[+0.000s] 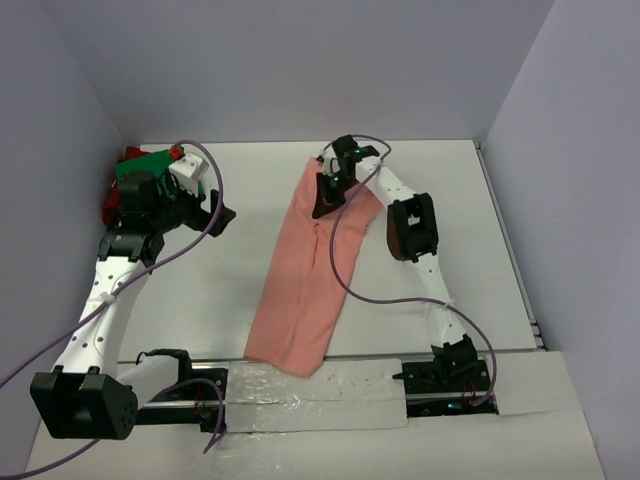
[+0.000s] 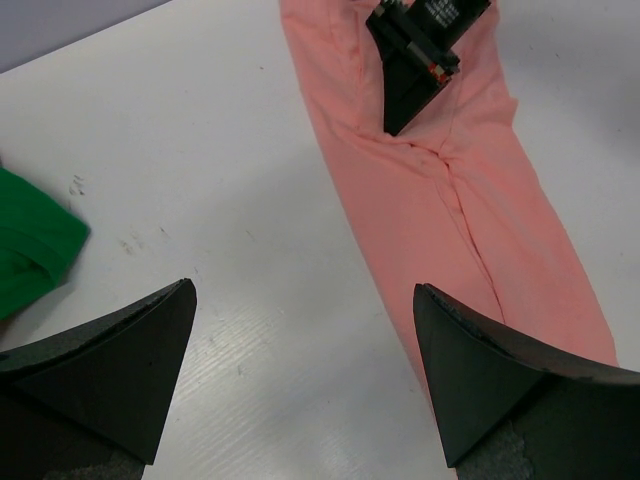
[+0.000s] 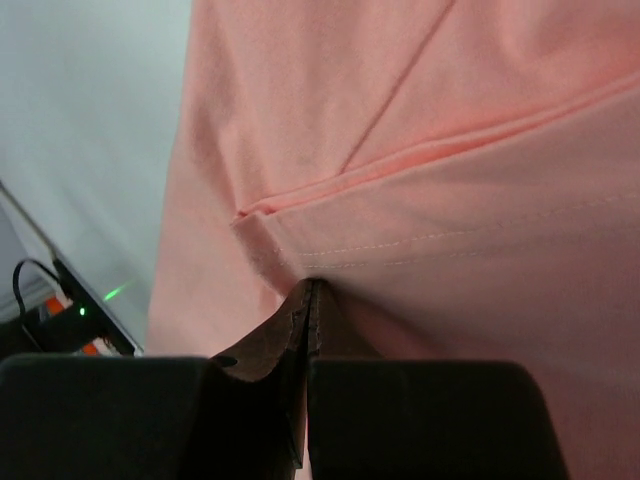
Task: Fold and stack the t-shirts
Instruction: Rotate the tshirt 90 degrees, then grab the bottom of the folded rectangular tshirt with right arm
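Note:
The salmon-pink t-shirt (image 1: 305,280) lies folded into a long strip, running from the far middle of the table to the near edge. My right gripper (image 1: 325,200) is at its far end, jaws shut on a hem of the pink cloth (image 3: 450,150); the right gripper (image 3: 310,287) grips it at the fingertips. My left gripper (image 1: 222,215) is open and empty over bare table left of the strip (image 2: 450,200), the left gripper (image 2: 304,290) pointing at it. The green t-shirt (image 1: 140,165) and red t-shirt (image 1: 112,202) lie bunched at the far left, partly hidden by the left arm. The green one shows in the left wrist view (image 2: 25,250).
Grey walls close the table on the left, back and right. A taped strip (image 1: 310,385) and the arm bases run along the near edge. Purple cables (image 1: 370,295) hang from both arms.

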`<action>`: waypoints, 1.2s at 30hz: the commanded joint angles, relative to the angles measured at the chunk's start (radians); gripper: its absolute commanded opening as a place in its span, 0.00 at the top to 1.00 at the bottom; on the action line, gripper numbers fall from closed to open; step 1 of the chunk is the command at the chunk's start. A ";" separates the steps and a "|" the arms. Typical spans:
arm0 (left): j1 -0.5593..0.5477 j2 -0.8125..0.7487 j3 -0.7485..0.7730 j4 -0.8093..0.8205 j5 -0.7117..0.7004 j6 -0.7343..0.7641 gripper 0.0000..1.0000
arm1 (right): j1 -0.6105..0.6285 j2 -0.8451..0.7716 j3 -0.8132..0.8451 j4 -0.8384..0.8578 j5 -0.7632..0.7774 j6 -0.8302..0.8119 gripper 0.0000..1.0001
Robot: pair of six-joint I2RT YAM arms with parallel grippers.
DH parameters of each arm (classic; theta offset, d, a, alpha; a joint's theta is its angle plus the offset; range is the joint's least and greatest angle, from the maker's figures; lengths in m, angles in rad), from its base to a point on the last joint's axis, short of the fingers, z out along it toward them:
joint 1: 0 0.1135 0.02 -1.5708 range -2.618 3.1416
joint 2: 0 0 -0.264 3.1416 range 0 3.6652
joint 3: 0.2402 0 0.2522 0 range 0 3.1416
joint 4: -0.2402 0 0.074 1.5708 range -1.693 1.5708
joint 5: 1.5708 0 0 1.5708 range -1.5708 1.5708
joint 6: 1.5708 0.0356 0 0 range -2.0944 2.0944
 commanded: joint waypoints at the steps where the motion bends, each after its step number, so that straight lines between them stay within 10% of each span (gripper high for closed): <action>1: 0.018 -0.037 0.048 -0.013 0.029 0.001 0.01 | 0.099 0.013 0.009 0.016 -0.129 -0.048 1.00; 9: 0.036 -0.039 0.026 -0.010 0.095 0.005 0.01 | 0.240 -0.101 -0.049 0.177 -0.018 -0.202 1.00; 13: 0.036 -0.042 0.014 -0.007 0.146 0.010 0.01 | 0.234 -0.307 -0.285 0.412 0.280 -0.222 1.00; 19: 0.036 -0.045 0.003 -0.013 0.190 0.033 0.01 | 0.245 -0.617 -0.595 0.578 0.332 -0.364 1.00; 26: 0.036 -0.054 -0.049 0.044 0.161 0.045 0.01 | 0.432 -1.051 -1.012 0.645 0.378 -0.600 0.36; 36: 0.078 -0.037 -0.086 0.059 0.149 0.064 0.01 | 0.890 -1.124 -1.333 0.541 0.820 -0.650 0.35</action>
